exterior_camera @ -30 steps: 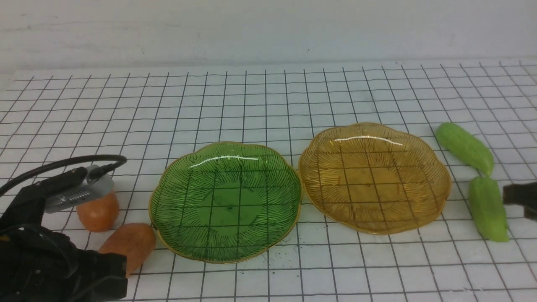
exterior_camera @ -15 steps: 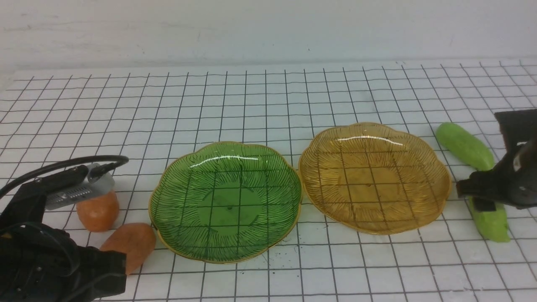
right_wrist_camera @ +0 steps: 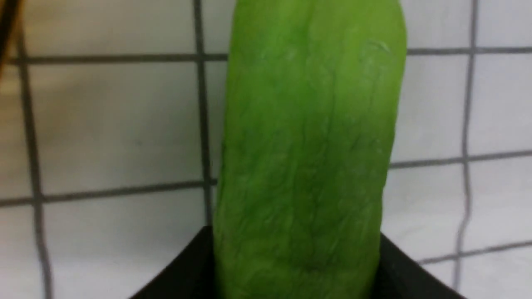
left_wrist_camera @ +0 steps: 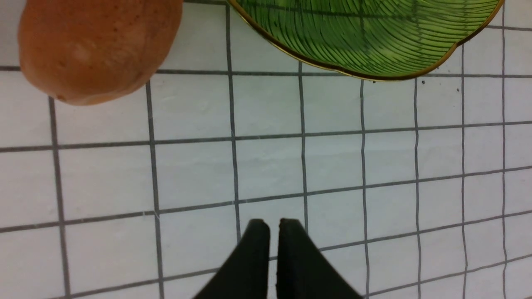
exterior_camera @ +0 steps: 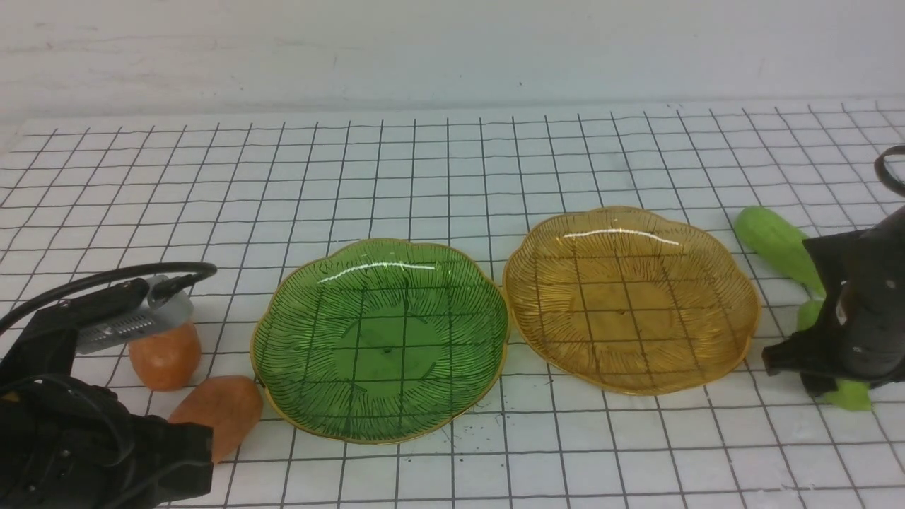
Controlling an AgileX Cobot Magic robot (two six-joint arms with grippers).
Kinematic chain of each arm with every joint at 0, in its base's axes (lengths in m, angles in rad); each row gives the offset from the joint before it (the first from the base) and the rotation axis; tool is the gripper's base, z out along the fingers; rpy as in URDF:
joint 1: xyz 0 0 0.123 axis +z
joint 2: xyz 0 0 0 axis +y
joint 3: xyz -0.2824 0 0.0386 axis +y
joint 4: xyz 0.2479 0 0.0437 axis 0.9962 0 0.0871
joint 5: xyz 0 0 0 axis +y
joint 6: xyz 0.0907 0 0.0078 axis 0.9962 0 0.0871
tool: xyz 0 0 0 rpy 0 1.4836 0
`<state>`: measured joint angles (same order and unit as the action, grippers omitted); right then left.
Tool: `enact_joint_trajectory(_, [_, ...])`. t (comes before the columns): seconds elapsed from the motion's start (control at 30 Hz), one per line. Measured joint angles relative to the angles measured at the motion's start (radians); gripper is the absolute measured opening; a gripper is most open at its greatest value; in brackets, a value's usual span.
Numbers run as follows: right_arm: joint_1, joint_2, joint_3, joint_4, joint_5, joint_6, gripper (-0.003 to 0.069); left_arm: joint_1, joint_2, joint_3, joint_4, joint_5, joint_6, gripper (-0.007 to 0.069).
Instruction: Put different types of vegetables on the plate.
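Worktop (exterior_camera: 452,177): white sheet with a black grid, flat, with a few dark specks by the near rim of the green plate (exterior_camera: 380,254). Plain pale wall (exterior_camera: 452,49) behind it; no more of the room shows.

Green plate sits at centre, amber plate (exterior_camera: 631,219) just to its right, rims touching or nearly so. All four vegetables lie on the worktop, off the plates.

Left side: far potato (exterior_camera: 166,360) is partly behind the left arm's wrist camera. Near potato (exterior_camera: 219,413) is just beside the green plate's rim.

Left gripper (left_wrist_camera: 268,232): fingers pressed together, holding nothing, over bare grid near the near potato.

Right side: far pod (exterior_camera: 774,244) lies free beyond the amber plate's right edge. Near pod (right_wrist_camera: 307,145) is mostly hidden under the right arm in the front view.

Right gripper (right_wrist_camera: 297,265): straddles the near pod, one black finger against each flank. Cannot tell whether it is squeezing yet.
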<state>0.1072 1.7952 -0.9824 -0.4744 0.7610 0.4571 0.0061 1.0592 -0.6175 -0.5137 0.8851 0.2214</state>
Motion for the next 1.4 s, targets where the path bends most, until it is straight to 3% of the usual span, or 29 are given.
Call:
enact_joint_trajectory(0.13, [0.0,-0.119,-0.049,-0.03,0.089,0.002,0.0367,0.0,0.0,0.0,0.0,0.0,0.0,0.0013])
enact_joint_trajectory(0.27, [0.004,-0.254,-0.125,0.078,0.104,-0.02,0.0367,0.0,0.0,0.0,0.0,0.0,-0.003,0.0013])
enact_joint_trajectory(0.43, [0.08,-0.287,-0.155,0.37,-0.004,-0.216,0.0367,0.0,0.0,0.0,0.0,0.0,-0.008,0.0013])
enact_joint_trajectory(0.6, [0.201,-0.147,-0.155,0.532,-0.049,-0.451,0.0367,0.0,0.0,0.0,0.0,0.0,-0.009,0.0017])
enact_joint_trajectory(0.87, [0.241,-0.045,-0.155,0.544,-0.091,-0.484,0.0402,0.0,0.0,0.0,0.0,0.0,-0.009,0.0031])
enact_joint_trajectory(1.0, [0.241,-0.038,-0.171,0.522,-0.086,-0.484,0.0566,0.0,0.0,0.0,0.0,0.0,-0.009,0.0034])
enact_joint_trajectory(1.1, [0.236,-0.038,-0.217,0.48,-0.065,-0.474,0.0639,0.0,0.0,0.0,0.0,0.0,-0.009,0.0034])
enact_joint_trajectory(1.23, [0.191,-0.038,-0.297,0.411,-0.036,-0.434,0.0657,0.0,0.0,0.0,0.0,0.0,-0.009,0.0034])
enact_joint_trajectory(1.4, [0.059,-0.023,-0.382,0.318,-0.024,-0.392,0.0631,0.0,0.0,0.0,0.0,0.0,-0.009,0.0034])
